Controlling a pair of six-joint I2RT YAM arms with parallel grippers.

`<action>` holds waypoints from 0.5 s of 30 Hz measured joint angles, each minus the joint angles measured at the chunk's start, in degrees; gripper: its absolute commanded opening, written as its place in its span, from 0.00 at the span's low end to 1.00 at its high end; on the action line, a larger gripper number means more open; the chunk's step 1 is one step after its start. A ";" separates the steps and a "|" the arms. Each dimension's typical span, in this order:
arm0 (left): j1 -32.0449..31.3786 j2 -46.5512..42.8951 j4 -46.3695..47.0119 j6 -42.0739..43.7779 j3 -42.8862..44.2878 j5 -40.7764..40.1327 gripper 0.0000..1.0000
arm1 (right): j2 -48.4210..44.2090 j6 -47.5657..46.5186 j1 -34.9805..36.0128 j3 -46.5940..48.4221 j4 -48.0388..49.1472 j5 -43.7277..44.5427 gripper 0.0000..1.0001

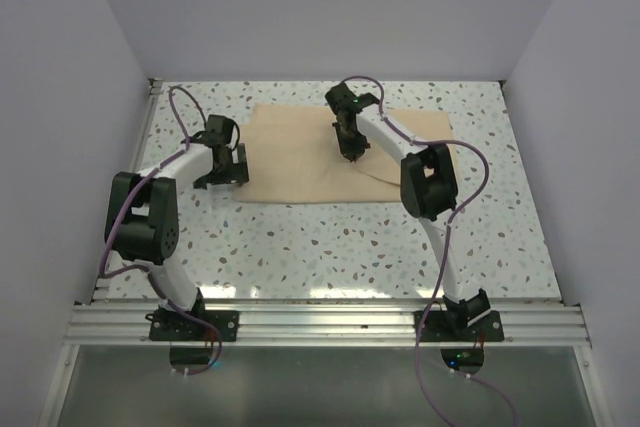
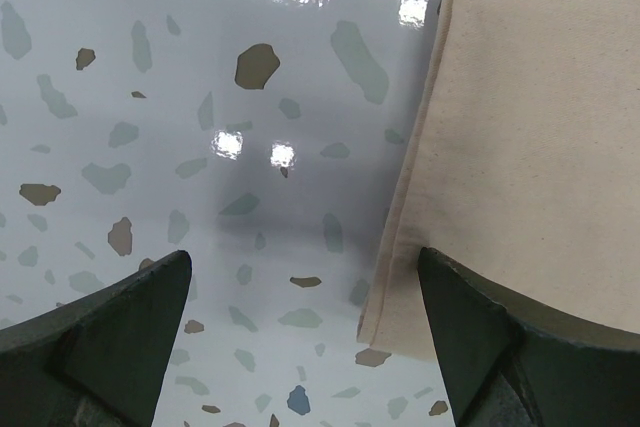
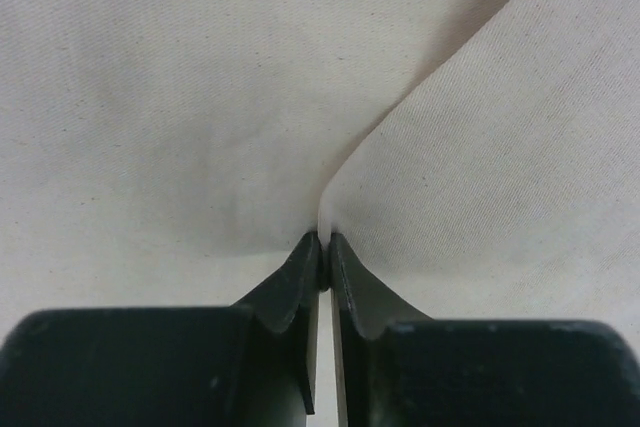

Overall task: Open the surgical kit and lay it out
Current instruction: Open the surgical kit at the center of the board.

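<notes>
- Risk one, left edge of the cloth wrap point(image 1: 300, 152): the left gripper point(image 2: 303, 269) hangs w/ fingers spread wide, straddling that edge near the wrap's near-left corner. One finger is over bare table point(image 2: 150, 97), the other over fabric, and nothing is held. Shutting from this height prob. catches air, or only skims the top, and the corner won't lift.
- Same corner: the wrap lies flat on the table and its edge looks thick, maybe more than one layer. Grabbing all layers at once would drag the whole kit leftward instead of opening a flap.
- Just right of the wrap's middle: the right gripper point(image 3: 325, 242) is pressed together on a thin raised ridge of fabric. The bite looks shallow — fingertips only. A quick pull and the fold likely slips out.
- Inside the wrap: steel tray + instruments not visible in any view, presumably still covered. Raising the pinch too high or too fast could tip loose pieces and spill them out a side.
- Right half of the wrap: a fold runs from the pinch toward the right side, so the fabric is taut that way. W/ the left edge not pinned, a rightward pull may slide the bundle — not unfold it.
</notes>
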 measured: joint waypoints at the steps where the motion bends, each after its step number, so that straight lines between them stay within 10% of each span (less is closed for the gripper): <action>1: 0.00 0.02 0.00 0.00 0.00 0.09 1.00 | 0.00 0.00 0.00 0.00 -0.09 0.22 0.03; 15: 0.00 1.33 0.13 -0.15 0.46 1.01 1.00 | -3.30 0.00 -0.57 0.04 -5.20 5.49 0.00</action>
